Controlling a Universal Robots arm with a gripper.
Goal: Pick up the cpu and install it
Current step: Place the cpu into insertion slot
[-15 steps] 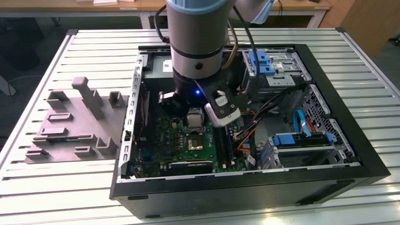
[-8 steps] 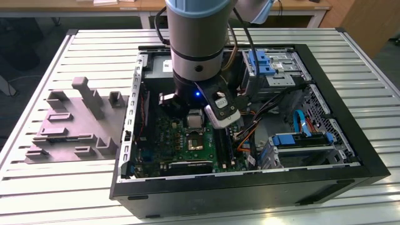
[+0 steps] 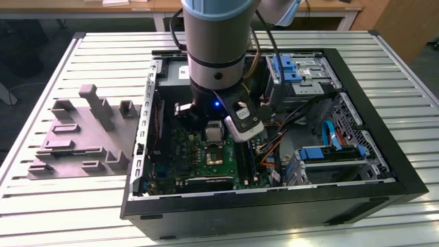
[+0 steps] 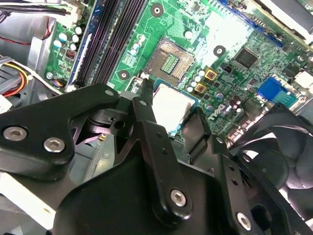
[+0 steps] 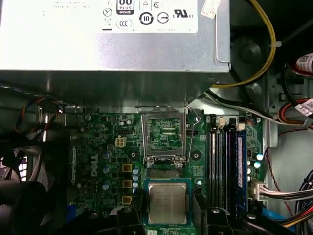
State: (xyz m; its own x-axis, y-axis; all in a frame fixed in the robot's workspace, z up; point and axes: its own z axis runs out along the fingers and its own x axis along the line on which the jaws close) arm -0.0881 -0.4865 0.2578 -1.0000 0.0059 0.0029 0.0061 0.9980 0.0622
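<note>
Cpu [image 5: 167, 203] held pinched in the gripper [image 5: 167, 208], over the motherboard [image 5: 102, 147].
The pale metal top is seen face-up between the two black fingers [image 4: 145, 110], one pressed against each opposite edge. Just beyond the fingertips the socket [image 5: 164, 137] is found, contacts exposed; the cpu is not yet seated there. Memory slots [image 5: 225, 161] are noted to one side of the gripper, a black fan [image 4: 283, 147] to the other. Farther on, past the socket, the power supply [image 5: 112, 44] is seen. Outside the case [image 3: 274, 208], a grey tray [image 3: 82, 139] lies well apart from the arm [image 3: 218, 41].
</note>
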